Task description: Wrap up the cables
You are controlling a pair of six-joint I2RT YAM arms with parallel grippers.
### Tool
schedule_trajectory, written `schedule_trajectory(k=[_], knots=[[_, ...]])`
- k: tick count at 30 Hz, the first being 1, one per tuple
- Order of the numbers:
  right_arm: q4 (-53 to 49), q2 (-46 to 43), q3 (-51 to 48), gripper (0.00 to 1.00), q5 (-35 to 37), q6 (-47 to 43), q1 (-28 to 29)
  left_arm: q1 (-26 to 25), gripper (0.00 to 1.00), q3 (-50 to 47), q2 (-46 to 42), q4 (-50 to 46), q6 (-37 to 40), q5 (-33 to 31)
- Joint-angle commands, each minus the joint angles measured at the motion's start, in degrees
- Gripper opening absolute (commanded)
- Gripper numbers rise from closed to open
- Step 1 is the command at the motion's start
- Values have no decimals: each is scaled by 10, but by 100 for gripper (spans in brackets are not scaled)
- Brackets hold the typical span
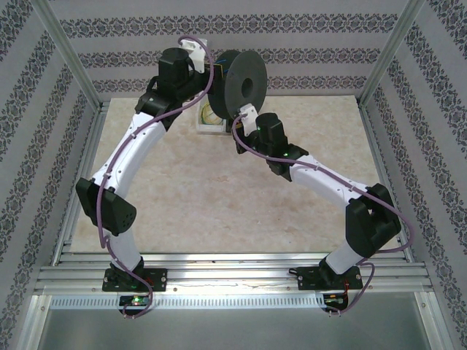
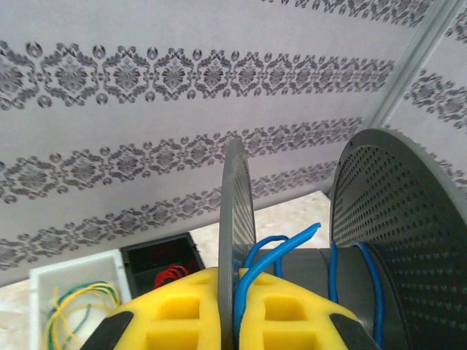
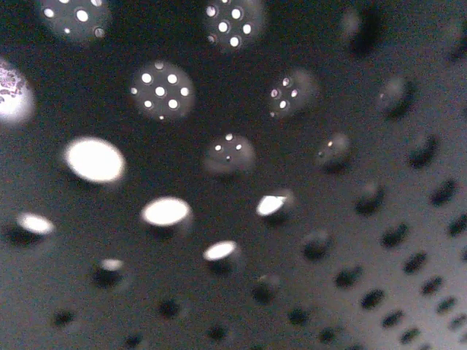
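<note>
The black spool (image 1: 237, 84) is held in the air at the back of the table. My left gripper (image 2: 237, 281) is shut: its yellow pads (image 2: 175, 313) clamp the edge of the spool's thin flange (image 2: 235, 211). The blue cable (image 2: 281, 248) is pinched beside that flange. The cable's free end pokes up to the right, and a few blue turns (image 2: 372, 292) lie around the grey hub. My right gripper (image 1: 244, 122) sits against the spool's near face. Its fingers are hidden; the right wrist view is a blurred close-up of the perforated flange (image 3: 233, 175).
A white bin (image 2: 73, 306) with yellow and green wires and a black bin (image 2: 168, 273) with a red wire coil stand on the table below the spool. Patterned walls and aluminium posts (image 1: 69, 51) close in the marble tabletop (image 1: 219, 197).
</note>
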Motion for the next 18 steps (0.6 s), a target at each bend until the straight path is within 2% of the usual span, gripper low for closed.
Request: schedule_trajectory(k=[1,10,18], knots=[[50,-11,37,0,-57,1,20,-34,0,14,21,-14,86,-92],[132,-30,35,0,-130,111,8,-78,0,17,48,-32,171,-188],[275,-12,13,0,-173,272,-19,-99,0,20,63,-34,195,-213]])
